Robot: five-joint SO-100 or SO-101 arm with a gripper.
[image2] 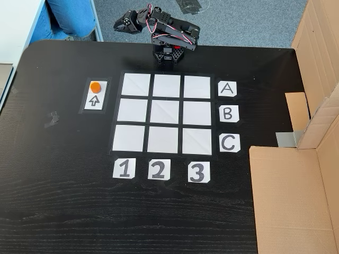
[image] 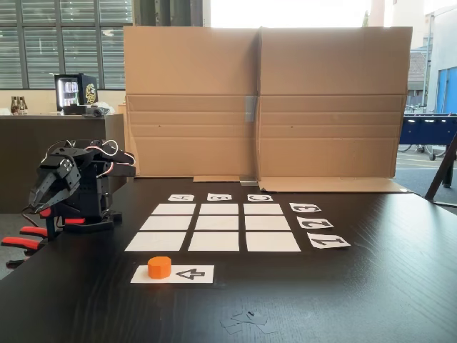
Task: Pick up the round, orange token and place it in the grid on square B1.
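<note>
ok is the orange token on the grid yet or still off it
Off it. The orange token sits on the arrow strip beside the grid, whose squares are all bare.

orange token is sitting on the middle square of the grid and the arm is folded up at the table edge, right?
Not quite. The orange token sits on the white arrow strip beside the grid, not on the middle square, as the fixed view from above shows. The arm is indeed folded up at the table edge.
</note>
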